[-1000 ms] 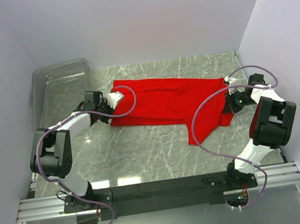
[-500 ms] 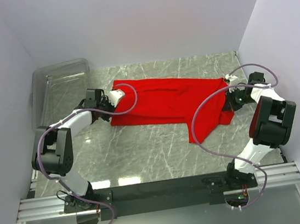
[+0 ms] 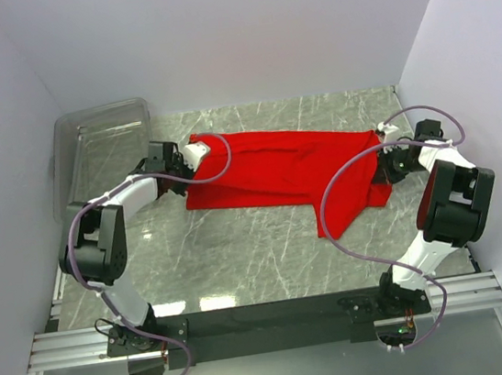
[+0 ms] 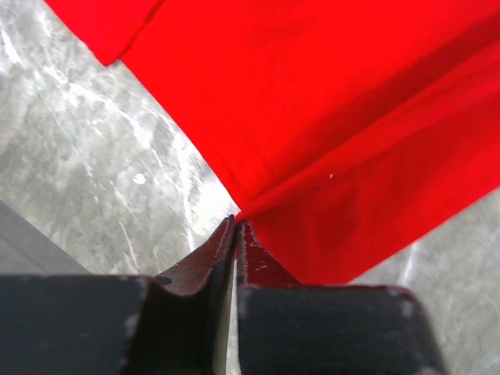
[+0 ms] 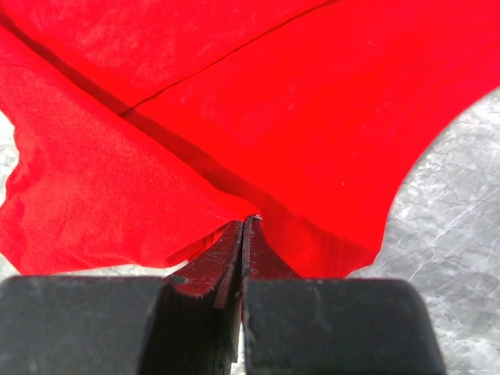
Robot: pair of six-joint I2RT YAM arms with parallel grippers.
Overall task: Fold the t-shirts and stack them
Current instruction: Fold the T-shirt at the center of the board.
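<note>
The red t-shirt (image 3: 276, 167) is lying spread across the far half of the marble table (image 3: 241, 253). The left gripper (image 4: 236, 228) is pinching its left edge and the right gripper (image 5: 245, 223) its right edge, each pair of fingers closed on cloth. The fold is probably calling for both ends rising evenly with the cloth taut between them, so neither pinch slips.

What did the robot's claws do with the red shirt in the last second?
The left claw and the right claw both slid a little toward the far wall, tugging the ends of the t-shirt along. Both stayed pinched shut on it, and the clear bin did not move.
</note>
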